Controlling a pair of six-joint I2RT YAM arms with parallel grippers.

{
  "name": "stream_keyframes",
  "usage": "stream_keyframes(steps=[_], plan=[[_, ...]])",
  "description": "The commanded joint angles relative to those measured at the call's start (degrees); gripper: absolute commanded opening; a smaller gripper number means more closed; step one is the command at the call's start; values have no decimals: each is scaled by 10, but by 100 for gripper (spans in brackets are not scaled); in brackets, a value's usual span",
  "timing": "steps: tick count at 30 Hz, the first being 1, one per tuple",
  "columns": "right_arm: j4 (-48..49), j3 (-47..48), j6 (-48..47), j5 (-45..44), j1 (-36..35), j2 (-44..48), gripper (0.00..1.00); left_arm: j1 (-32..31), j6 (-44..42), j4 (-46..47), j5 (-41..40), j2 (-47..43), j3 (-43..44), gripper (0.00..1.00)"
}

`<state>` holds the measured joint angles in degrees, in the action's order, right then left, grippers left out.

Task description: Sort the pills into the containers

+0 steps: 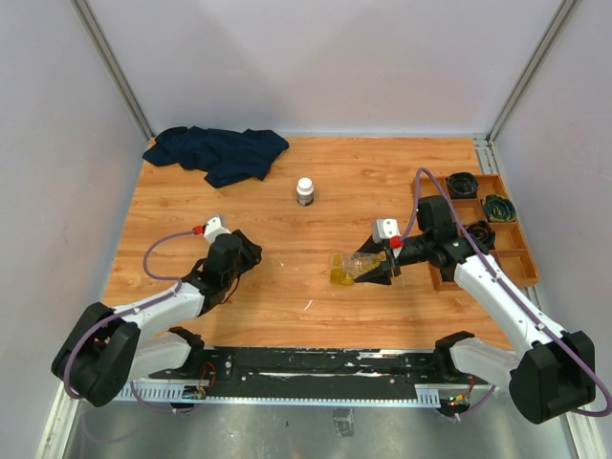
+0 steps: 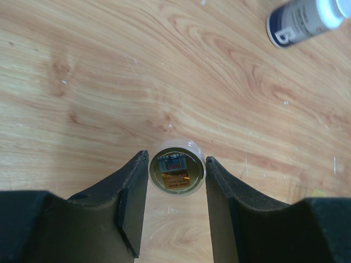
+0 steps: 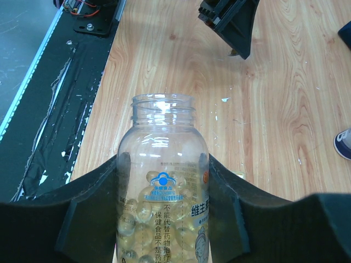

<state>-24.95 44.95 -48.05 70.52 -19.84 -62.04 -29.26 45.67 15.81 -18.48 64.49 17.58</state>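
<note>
Your left gripper point(image 2: 176, 159) clamps the round amber-tinted screw cap, while your right gripper point(image 3: 166, 159) squeezes a clear, uncapped plastic bottle point(image 3: 163, 123) of glossy yellow pills point(image 3: 137, 219), base cut off, with the flat translucent yellow case point(image 1: 340, 272) at its nine o'clock from above.

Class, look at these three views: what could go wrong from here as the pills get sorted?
1. The right tool holds the clear bottle uncapped, its mouth near the yellow case. Tipped too fast, the capsules could spill onto the table.
2. The left tool grips the small round cap by its curved sides, so it could slip or tip over.
</note>
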Motion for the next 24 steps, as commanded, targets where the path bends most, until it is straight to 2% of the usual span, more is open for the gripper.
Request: stream_keyframes(steps=[1, 5, 8, 10, 18, 21, 24], plan=[[-5, 11, -5, 18, 1, 6, 0, 11, 42, -50, -90, 14, 37, 27], [-5, 10, -5, 19, 1, 7, 1, 15, 70, -104, -131, 49, 75, 40], [-5, 10, -5, 20, 2, 7, 1, 14, 94, -152, -152, 74, 115, 64], [-5, 11, -5, 20, 2, 8, 1, 15, 104, -180, -164, 90, 137, 74], [-5, 10, -4, 21, 6, 10, 1, 15, 116, -242, -163, 99, 180, 92], [-5, 12, -3, 23, 8, 12, 1, 15, 108, -255, -134, 77, 190, 95], [-4, 15, 3, 31, 17, 17, 1, 15, 69, -248, -71, 43, 197, 99]])
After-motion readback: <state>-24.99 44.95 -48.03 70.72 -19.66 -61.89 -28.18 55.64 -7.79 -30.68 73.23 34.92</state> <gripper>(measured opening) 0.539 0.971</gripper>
